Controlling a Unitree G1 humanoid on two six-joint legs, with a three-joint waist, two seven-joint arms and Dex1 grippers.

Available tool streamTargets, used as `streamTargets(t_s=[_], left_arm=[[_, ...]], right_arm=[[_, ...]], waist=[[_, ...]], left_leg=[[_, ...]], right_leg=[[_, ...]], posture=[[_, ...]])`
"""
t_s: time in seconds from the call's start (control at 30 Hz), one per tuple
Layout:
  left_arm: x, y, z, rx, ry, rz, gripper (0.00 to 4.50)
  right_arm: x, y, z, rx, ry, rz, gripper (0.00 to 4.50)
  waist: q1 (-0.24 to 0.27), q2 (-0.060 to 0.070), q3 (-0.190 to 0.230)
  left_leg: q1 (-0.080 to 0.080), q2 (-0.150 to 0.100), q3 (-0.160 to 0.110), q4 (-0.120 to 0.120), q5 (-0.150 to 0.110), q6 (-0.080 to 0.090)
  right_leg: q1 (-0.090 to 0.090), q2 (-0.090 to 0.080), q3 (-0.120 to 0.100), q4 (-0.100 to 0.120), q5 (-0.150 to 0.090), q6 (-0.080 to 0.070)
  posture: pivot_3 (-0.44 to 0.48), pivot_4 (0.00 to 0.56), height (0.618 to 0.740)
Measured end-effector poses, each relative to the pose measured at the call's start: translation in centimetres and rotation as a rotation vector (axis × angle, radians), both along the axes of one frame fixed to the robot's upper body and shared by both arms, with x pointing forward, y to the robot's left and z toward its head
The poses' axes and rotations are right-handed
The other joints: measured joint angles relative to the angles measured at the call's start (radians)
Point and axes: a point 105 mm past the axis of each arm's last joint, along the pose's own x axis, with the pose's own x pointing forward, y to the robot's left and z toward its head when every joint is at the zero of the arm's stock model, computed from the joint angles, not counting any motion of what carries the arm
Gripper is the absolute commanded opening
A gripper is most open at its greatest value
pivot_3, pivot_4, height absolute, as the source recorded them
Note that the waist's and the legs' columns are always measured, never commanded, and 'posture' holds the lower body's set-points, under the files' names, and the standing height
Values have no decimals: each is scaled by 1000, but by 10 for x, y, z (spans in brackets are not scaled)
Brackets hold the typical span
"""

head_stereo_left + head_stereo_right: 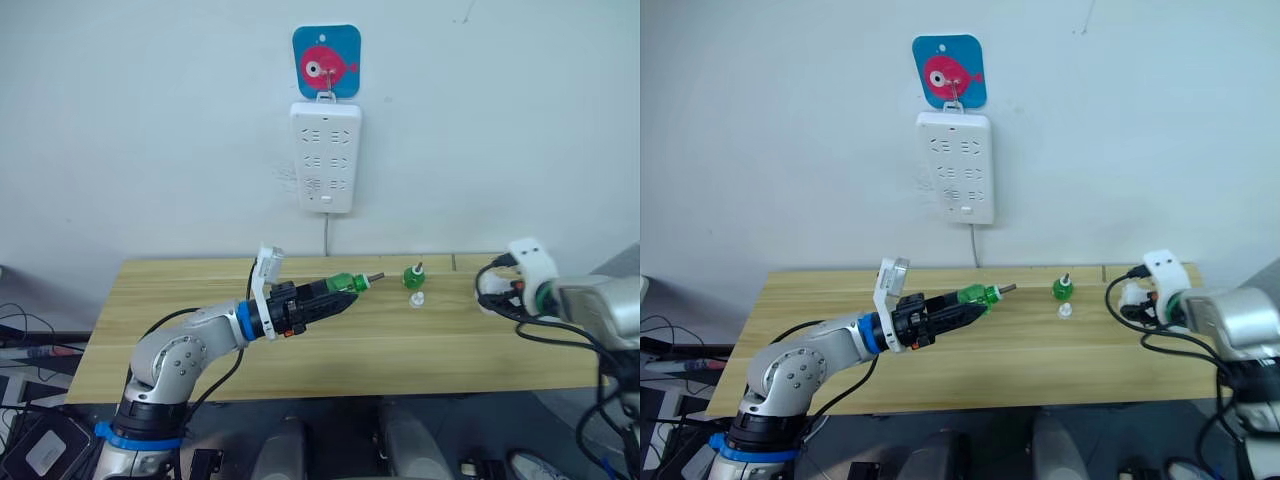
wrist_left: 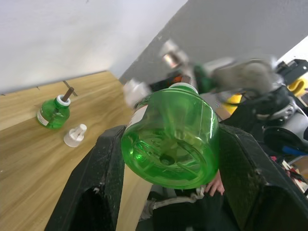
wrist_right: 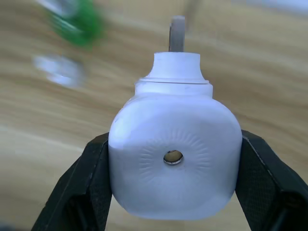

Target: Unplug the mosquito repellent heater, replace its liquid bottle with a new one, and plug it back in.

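My left gripper (image 1: 338, 288) is shut on a green liquid bottle (image 1: 346, 282), held level above the table with its wick pointing right; the left wrist view shows the bottle's base (image 2: 169, 144) between the black fingers (image 2: 103, 173). At the table's right end my right gripper (image 1: 497, 291) is shut on the white mosquito repellent heater (image 3: 174, 159), whose round vent faces the wrist camera. A second green bottle (image 1: 413, 275) stands upright on the table between the two grippers, with a small white cap (image 1: 416, 298) just in front of it.
A long white power strip (image 1: 326, 157) hangs on the wall from a blue fish hook (image 1: 326, 62), its cord dropping behind the wooden table (image 1: 200, 340). Black cables trail from the right arm at the table's right edge.
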Motion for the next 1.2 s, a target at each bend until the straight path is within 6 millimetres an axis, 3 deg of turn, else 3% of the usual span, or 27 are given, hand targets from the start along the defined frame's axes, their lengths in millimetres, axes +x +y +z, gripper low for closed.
streamTargets(t_s=[0.17, 0.33, 0.57, 1.2], left_arm=[[2, 8, 17, 7, -14, -88, 2439], [-3, 12, 33, 4, -13, -196, 2439], [-7, 8, 45, -8, -23, -263, 2439], [-15, 0, 46, -13, -24, -317, 2439]], right_arm=[[-45, 56, 53, 293, -197, 338, 2980], [-67, 92, 85, 459, -285, 555, 2980], [-77, 116, 86, 534, -239, 651, 2980], [-79, 125, 91, 593, -210, 686, 2980]], waist=[[-9, 0, 0], [-12, -1, -1], [-9, -1, -1], [-7, -1, -2]], left_leg=[[2, 1, 3, 0, 0, 0], [3, 0, 4, 1, 0, 0], [2, 0, 3, 1, 0, 0], [2, 0, 3, 1, 0, 0]], right_leg=[[1, 1, 2, 0, 0, 1], [2, 1, 3, 0, 0, 0], [1, 0, 2, 0, 0, 0], [1, 0, 2, 1, 0, 0]], posture=[[-180, 152, 733], [-173, 147, 733], [-156, 143, 733], [-154, 141, 733]])
